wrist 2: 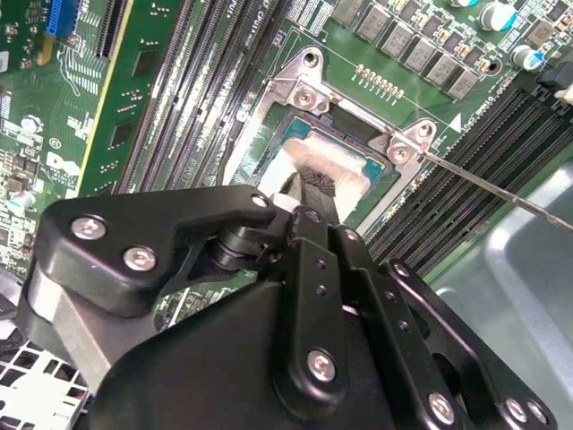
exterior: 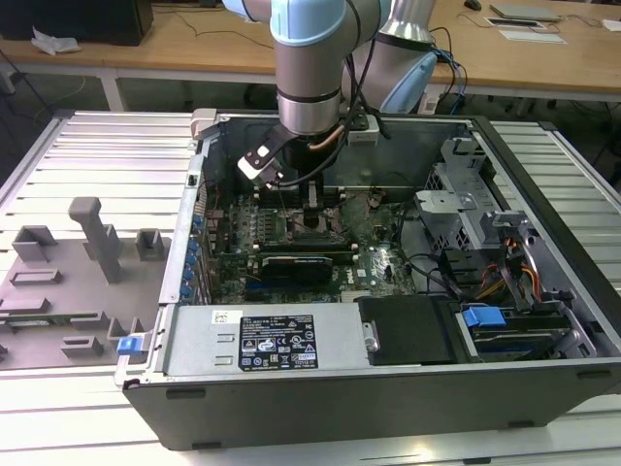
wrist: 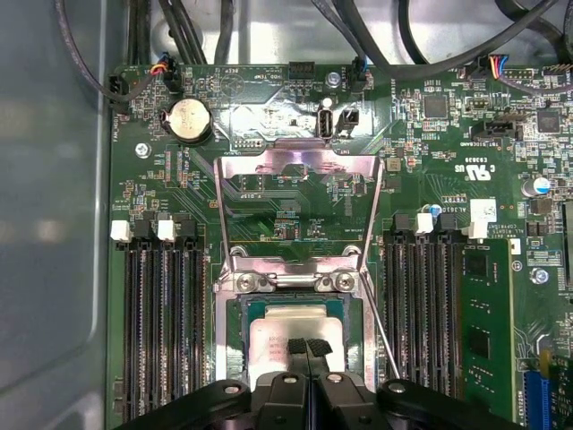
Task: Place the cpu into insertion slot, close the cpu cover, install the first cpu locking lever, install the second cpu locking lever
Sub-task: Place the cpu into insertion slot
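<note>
End effector (wrist: 309,347) perhaps atop half-hidden cpu (wrist: 270,343)

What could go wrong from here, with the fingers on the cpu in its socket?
1. The gripper has its fingers together on the cpu in the insertion slot; if the chip sits askew, pressing could harm the socket.
2. The cpu cover is open and a thin locking lever lies close beside the slot; the fingers might snag either.

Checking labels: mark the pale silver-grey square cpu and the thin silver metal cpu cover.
Pale silver-grey square cpu (wrist: 269,333): first wrist view, its bare face.
Thin silver metal cpu cover (wrist: 295,165): first wrist view, frame's end bar.
</note>
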Motion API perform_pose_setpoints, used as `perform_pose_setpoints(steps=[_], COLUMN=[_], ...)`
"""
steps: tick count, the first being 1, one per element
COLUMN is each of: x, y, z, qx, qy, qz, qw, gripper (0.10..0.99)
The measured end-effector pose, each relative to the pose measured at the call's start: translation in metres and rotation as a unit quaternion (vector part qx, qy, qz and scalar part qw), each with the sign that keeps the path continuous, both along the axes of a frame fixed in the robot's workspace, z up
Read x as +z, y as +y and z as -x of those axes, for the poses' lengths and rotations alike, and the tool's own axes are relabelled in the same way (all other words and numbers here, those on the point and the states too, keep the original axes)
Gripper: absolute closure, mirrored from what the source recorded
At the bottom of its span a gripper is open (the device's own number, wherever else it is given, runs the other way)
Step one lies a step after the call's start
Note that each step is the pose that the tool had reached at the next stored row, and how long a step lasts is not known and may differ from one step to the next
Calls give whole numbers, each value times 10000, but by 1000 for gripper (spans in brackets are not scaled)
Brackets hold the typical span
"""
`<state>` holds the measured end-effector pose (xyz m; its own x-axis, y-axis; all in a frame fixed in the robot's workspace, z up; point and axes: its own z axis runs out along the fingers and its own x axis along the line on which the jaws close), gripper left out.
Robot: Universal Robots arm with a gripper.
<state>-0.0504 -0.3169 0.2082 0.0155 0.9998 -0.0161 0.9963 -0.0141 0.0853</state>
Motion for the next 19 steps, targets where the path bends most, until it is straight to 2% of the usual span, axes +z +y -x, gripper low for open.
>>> perform_pose_setpoints(steps=[2, 3, 5, 7, 14, 19], x=[2, 2, -3, -29, -28, 72], y=[-1, -1, 0, -1, -1, -1], z=[0, 0, 0, 0, 0, 0], qx=[1, 1, -1, 0, 0, 0], qy=[1, 1, -1, 1, -1, -1], qz=[-16, -85, -119, -119, -123, -123], qw=[10000, 10000, 9999, 9999, 9999, 9999], gripper=[980, 980, 980, 980, 980, 980])
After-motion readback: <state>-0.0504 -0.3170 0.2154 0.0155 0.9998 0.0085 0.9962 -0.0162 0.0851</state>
